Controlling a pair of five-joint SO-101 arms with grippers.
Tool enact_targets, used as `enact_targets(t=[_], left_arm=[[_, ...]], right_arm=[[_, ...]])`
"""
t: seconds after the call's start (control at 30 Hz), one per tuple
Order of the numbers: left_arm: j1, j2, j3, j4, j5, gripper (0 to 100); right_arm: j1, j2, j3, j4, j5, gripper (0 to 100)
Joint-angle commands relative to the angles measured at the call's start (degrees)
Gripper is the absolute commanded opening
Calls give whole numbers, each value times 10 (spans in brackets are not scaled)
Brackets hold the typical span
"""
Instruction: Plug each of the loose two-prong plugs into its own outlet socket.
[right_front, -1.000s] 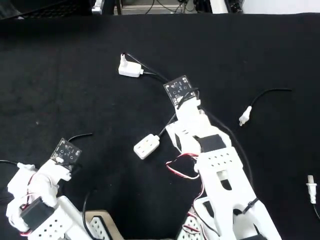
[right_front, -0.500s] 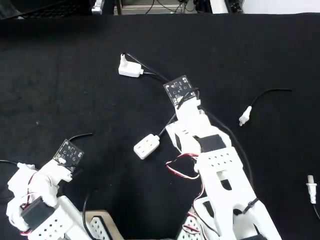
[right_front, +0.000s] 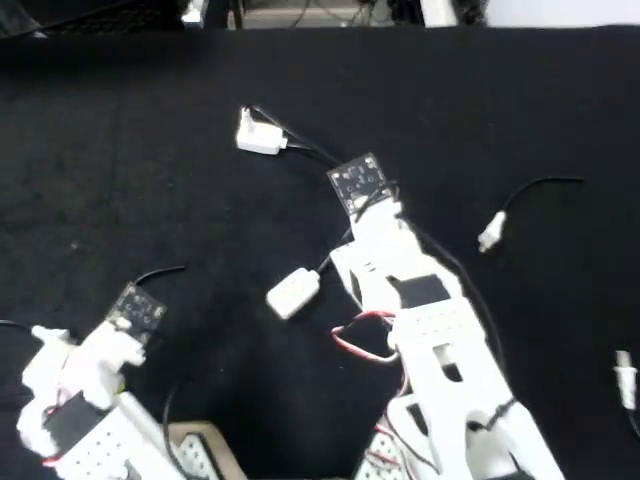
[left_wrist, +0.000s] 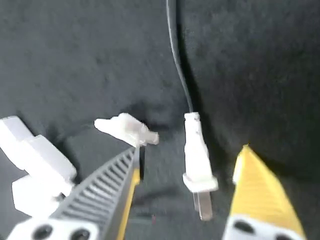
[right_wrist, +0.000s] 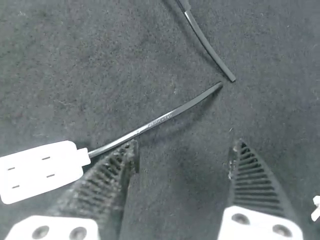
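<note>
White and blurred, a two-prong plug (left_wrist: 197, 162) is seen inside the spread-apart left gripper (left_wrist: 190, 150), near the front left corner of the desk (right_front: 120, 200). The right gripper (right_wrist: 185, 143), likewise spread, is held over a black cable (right_wrist: 155, 120) joined to an outlet socket (right_wrist: 40, 170) cut off at the frame edge.

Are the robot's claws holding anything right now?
No. The left gripper and right gripper are both open, holding nothing. A two-prong plug lies untouched between the left one's jaws.
</note>
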Motion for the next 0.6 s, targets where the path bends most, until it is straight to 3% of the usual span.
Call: enact_targets(t=[0.0, 0.57], left_arm=[[-4, 18, 29, 3, 11, 278], [-7, 40, 29, -9, 8, 274]], right_arm=[[7, -8, -1, -9, 2, 293], [7, -8, -1, -9, 1, 293]])
